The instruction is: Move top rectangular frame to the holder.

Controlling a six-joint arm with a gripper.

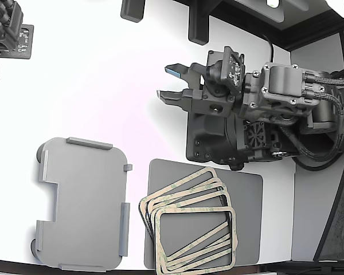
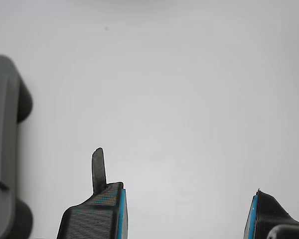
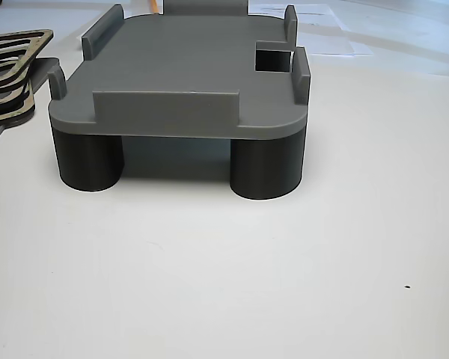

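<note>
In the exterior view a fanned stack of thin tan rectangular frames lies on a dark grey mat (image 1: pixel 246 189). The top rectangular frame (image 1: pixel 195 210) lies nearest the table's front edge. The holder (image 1: pixel 83 195), a light grey tray with raised edge tabs and a stepped notch, sits to the stack's left with nothing on it. My gripper (image 1: pixel 169 83) hovers open over bare white table, above and behind the stack, fingers pointing to the exterior view's left. In the wrist view the gripper (image 2: pixel 187 219) has nothing between its blue-edged fingertips (image 2: pixel 102 214), and the holder's edge (image 2: pixel 2 149) shows at the side. The other view shows the holder (image 3: pixel 179 75) on dark round legs, with the frames (image 3: pixel 7 41) beside it.
A second arm (image 1: pixel 6 28) sits at the exterior view's top left corner. Dark fixtures (image 1: pixel 198 26) stand along the far edge. The table's front edge runs just below the holder and the mat. Papers (image 3: pixel 322 30) lie behind the holder in the other view.
</note>
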